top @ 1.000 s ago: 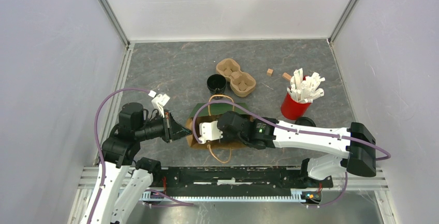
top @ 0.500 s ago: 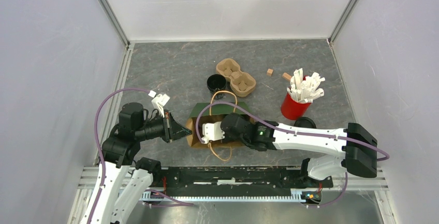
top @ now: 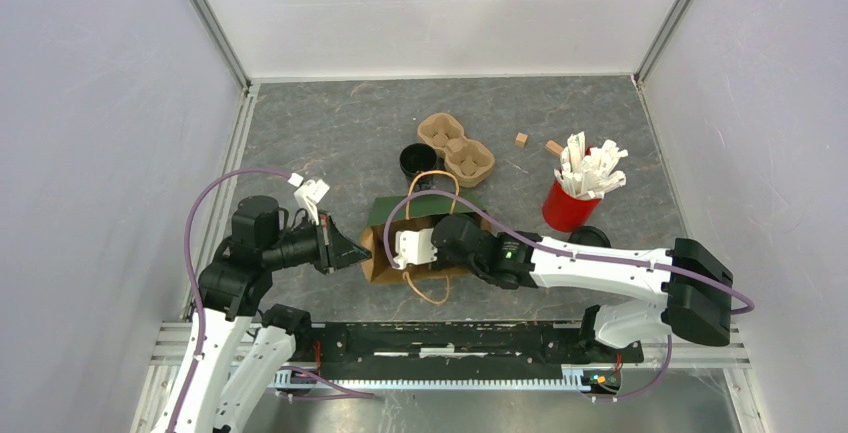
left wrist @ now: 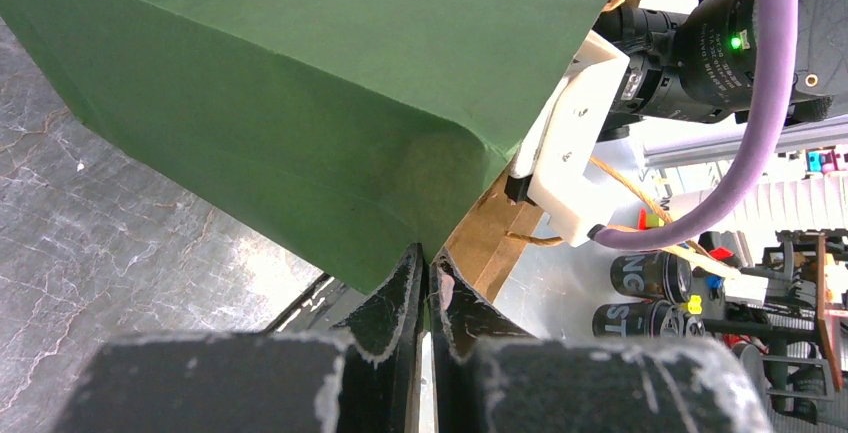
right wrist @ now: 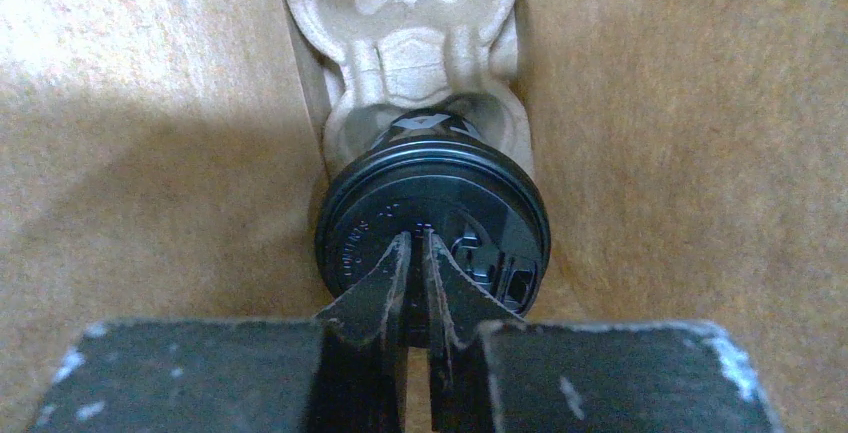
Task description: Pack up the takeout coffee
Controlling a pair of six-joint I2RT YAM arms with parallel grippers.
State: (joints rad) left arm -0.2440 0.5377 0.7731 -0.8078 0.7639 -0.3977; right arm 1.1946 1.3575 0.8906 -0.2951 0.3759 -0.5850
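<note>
Left claw (left wrist: 424, 271) was pinched shut on the corner edge of the green paper bag (left wrist: 300, 103), its arm folded low and pointing rightward. Right claw (right wrist: 415, 253) sat inside the bag, forearm stretched leftward across the table, fingers narrowed to a slit before the lid of the takeout coffee (right wrist: 465, 208). That cup stood in a pulp cup carrier (right wrist: 405, 43) within the bag; contact was unclear.

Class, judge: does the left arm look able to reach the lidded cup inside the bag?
Probably not: the left gripper is shut on the bag, and the right gripper fills its mouth.
</note>
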